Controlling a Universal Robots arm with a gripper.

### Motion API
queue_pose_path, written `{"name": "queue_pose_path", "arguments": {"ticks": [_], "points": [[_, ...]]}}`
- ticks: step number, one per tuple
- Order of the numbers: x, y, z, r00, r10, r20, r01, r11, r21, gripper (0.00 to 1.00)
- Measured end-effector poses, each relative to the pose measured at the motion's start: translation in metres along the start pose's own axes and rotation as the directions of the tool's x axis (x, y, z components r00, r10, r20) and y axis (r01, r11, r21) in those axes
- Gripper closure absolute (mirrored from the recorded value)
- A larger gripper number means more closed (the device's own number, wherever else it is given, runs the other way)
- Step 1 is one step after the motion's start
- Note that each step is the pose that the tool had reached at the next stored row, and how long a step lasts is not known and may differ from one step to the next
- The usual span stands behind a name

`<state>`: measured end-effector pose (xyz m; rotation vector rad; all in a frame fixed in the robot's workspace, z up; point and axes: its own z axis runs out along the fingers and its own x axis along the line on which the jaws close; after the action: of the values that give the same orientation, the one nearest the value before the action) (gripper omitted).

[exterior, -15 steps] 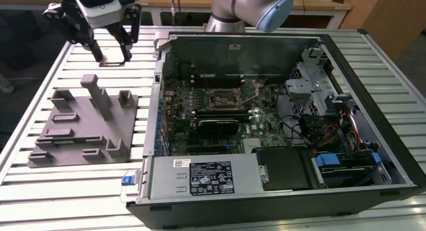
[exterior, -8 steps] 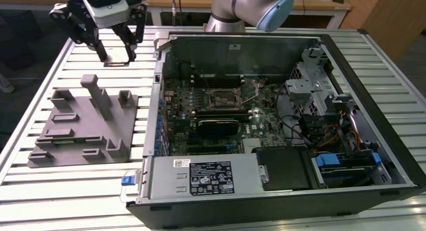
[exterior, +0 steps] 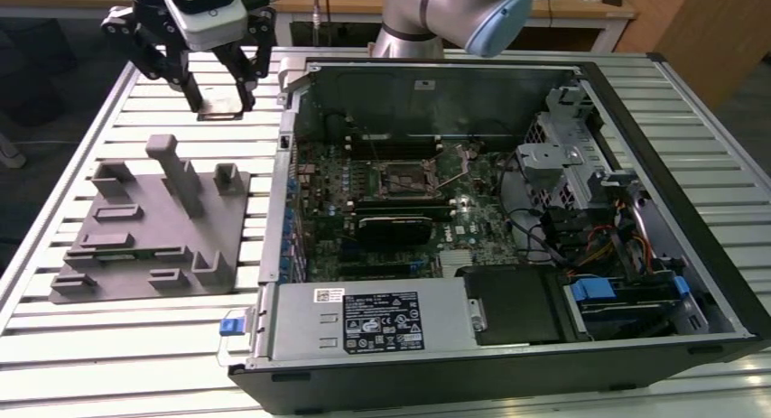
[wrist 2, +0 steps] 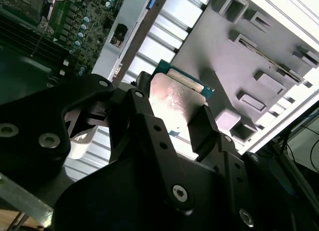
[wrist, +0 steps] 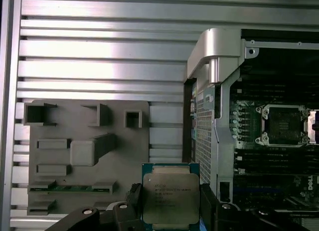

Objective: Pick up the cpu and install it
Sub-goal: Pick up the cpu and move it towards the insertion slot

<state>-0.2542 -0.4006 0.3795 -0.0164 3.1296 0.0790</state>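
Black fingers [wrist: 133,205] of the end effector [wrist: 170,203] are pinching the cpu [wrist: 171,193] by two opposite edges. The chip lies flat between them, silvery lid facing up toward the first wrist view and green rim showing around it.

In the exterior view the end effector [exterior: 220,104] hangs above the slatted tabletop [exterior: 144,346], past the far end of the grey plastic tray [exterior: 133,246] and to the exterior view's left of the open computer case [exterior: 710,283].

The pick-up looks done. I judge the step in hand to be the carry toward the black socket [exterior: 406,176] on the motherboard, well apart from the chip.

Seating it would call for keeping it level and matching its corners to the socket frame. The chip is nearly square, with no marked long axis. Its edges run roughly parallel to the tray's and the case wall's.
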Motion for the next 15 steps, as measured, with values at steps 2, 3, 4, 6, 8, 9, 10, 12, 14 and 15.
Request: {"name": "queue_pose_path", "arguments": {"ticks": [2, 3, 4, 6, 8, 9, 10, 12, 14, 15], "points": [[-0.0023, 0.0000, 0.0001, 1.0000, 0.000, 0.0001, 0.000, 1.0000, -0.0001, 0.46], [-0.0033, 0.0000, 0.0001, 1.0000, 0.000, 0.0001, 0.000, 1.0000, 0.0000, 0.46], [-0.0044, 0.0000, 0.0001, 1.0000, 0.000, 0.0001, 0.000, 1.0000, 0.0000, 0.46], [-0.0067, -0.0001, 0.0001, 1.0000, 0.000, 0.0000, 0.000, 1.0000, 0.0000, 0.46], [-0.0091, -0.0001, 0.0001, 1.0000, 0.000, 0.0000, 0.000, 1.0000, 0.0000, 0.46], [-0.0104, -0.0001, 0.0001, 1.0000, 0.000, 0.0000, 0.000, 1.0000, 0.0000, 0.46], [-0.0117, -0.0001, 0.0002, 1.0000, 0.000, 0.0001, 0.000, 1.0000, 0.0000, 0.46], [-0.0141, -0.0001, 0.0001, 1.0000, 0.000, 0.0000, 0.000, 1.0000, 0.0000, 0.46], [-0.0164, -0.0002, 0.0002, 1.0000, 0.000, 0.0001, 0.000, 1.0000, -0.0001, 0.46], [-0.0175, -0.0002, 0.0002, 1.0000, 0.000, 0.0001, 0.000, 1.0000, 0.0000, 0.46]]}}
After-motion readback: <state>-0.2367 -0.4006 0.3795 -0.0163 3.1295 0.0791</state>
